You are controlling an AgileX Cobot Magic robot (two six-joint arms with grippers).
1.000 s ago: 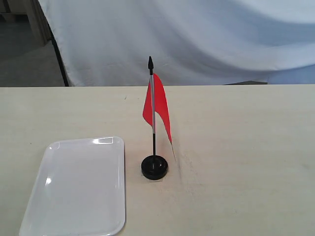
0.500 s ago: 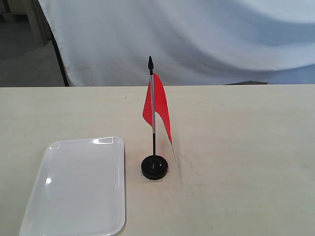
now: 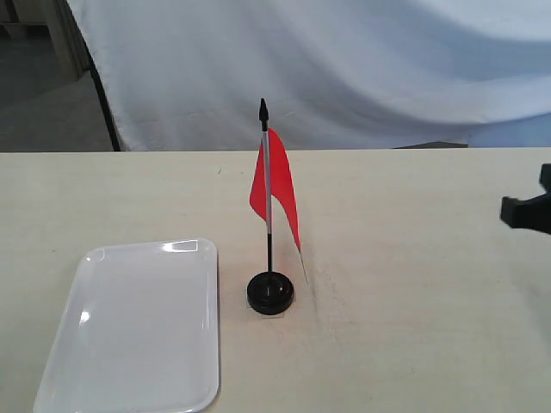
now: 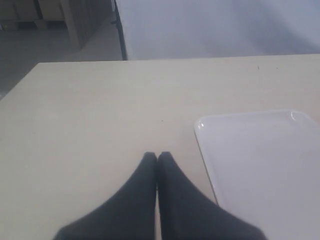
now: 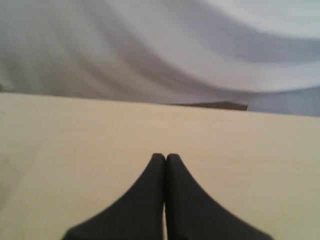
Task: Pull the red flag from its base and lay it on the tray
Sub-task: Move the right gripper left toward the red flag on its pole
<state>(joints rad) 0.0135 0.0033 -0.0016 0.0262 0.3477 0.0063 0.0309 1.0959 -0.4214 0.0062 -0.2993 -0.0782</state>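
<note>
Pale tabletop [image 3: 413,301] fills the scene, with a white draped cloth [image 3: 344,69] hanging behind it and dim floor showing past the cloth's left side. Dead centre, the red flag [image 3: 277,194] stands upright, its pole seated in the base [image 3: 270,292]. Just left of the base, not touching it, lies the tray [image 3: 129,327]. The left gripper [image 4: 157,156] hovers beside the tray's edge, fingertips pressed together. The right gripper [image 5: 166,158], fingers together too, shows at the far right, well apart from the flag.
</note>
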